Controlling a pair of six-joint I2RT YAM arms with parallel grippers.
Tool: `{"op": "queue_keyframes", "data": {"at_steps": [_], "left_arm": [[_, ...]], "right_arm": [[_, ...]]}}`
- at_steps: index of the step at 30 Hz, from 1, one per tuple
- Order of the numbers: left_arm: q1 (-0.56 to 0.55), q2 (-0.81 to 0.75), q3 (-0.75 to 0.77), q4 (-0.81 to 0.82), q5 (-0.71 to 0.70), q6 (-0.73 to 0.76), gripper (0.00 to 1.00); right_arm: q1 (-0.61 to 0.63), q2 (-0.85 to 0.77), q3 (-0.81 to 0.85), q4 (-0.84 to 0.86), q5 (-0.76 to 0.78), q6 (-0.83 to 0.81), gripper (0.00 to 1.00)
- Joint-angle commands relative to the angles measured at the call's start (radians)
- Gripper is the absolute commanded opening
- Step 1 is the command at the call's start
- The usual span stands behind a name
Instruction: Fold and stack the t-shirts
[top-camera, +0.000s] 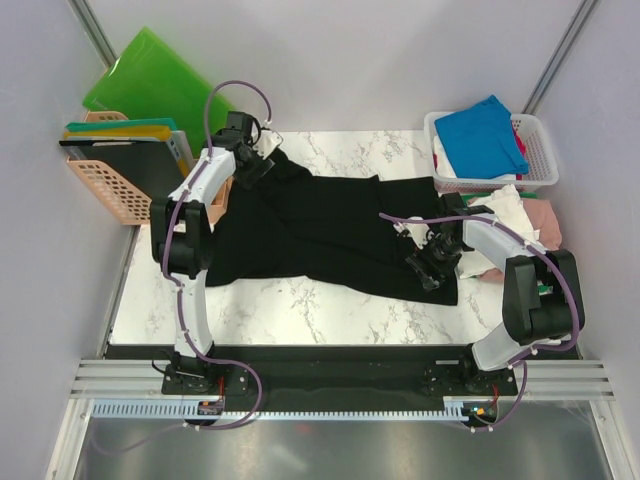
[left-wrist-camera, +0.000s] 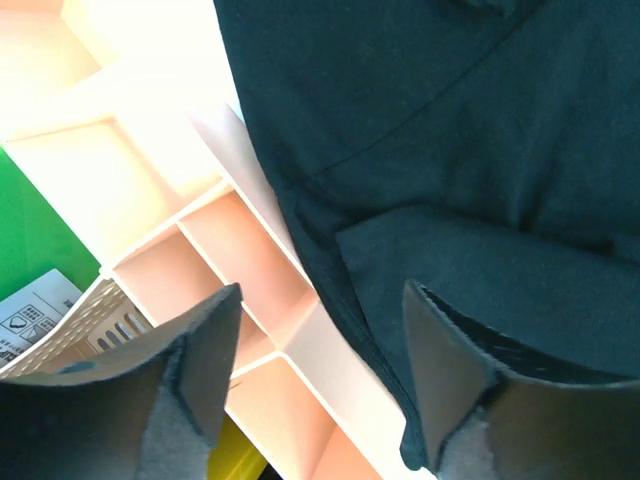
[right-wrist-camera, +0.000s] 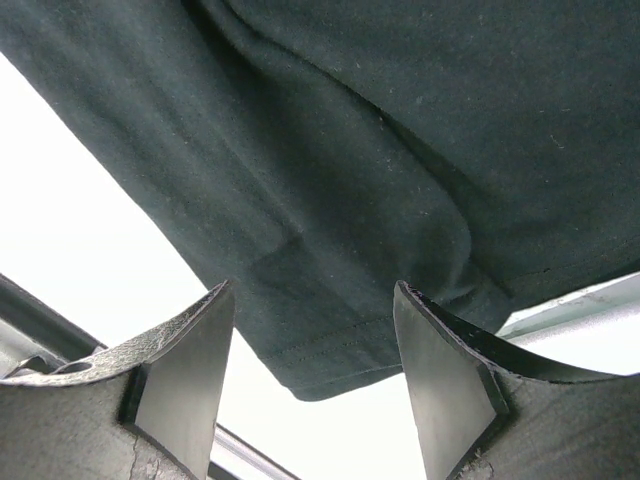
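Right fingers (right-wrist-camera: 180, 370) spread, black t-shirt (right-wrist-camera: 400, 150) hem between

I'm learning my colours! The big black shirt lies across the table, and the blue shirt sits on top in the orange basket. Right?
Not quite. The top view shows the blue shirt sitting on top in the white basket at the far right, not the orange basket on the left. The big black shirt does lie across the table.
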Motion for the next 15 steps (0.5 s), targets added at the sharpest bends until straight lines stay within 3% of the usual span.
{"op": "queue_keyframes", "data": {"at_steps": [1,5,10,12,14,15], "left_arm": [[-0.002,-0.056,-0.007,0.049,-0.016,0.002,0.76],[-0.007,-0.177,-0.069,0.044,0.0,0.008,0.77],[-0.021,-0.375,-0.27,-0.114,0.158,-0.059,0.77],[-0.022,-0.504,-0.377,-0.114,0.221,-0.073,0.77],[-0.022,-0.582,-0.501,-0.118,0.247,-0.104,0.77],[-0.022,-0.651,-0.565,-0.124,0.285,-0.109,0.77]], "right_arm": [[-0.006,-0.013,0.007,-0.002,-0.038,-0.018,0.72],[-0.006,-0.025,-0.01,0.007,-0.038,-0.022,0.72],[-0.017,-0.058,-0.027,0.038,-0.044,0.001,0.72],[-0.024,-0.1,-0.034,0.056,-0.051,0.042,0.78],[-0.024,-0.13,-0.042,0.076,-0.082,0.056,0.98],[-0.023,-0.16,-0.047,0.09,-0.084,0.076,0.98]]}}
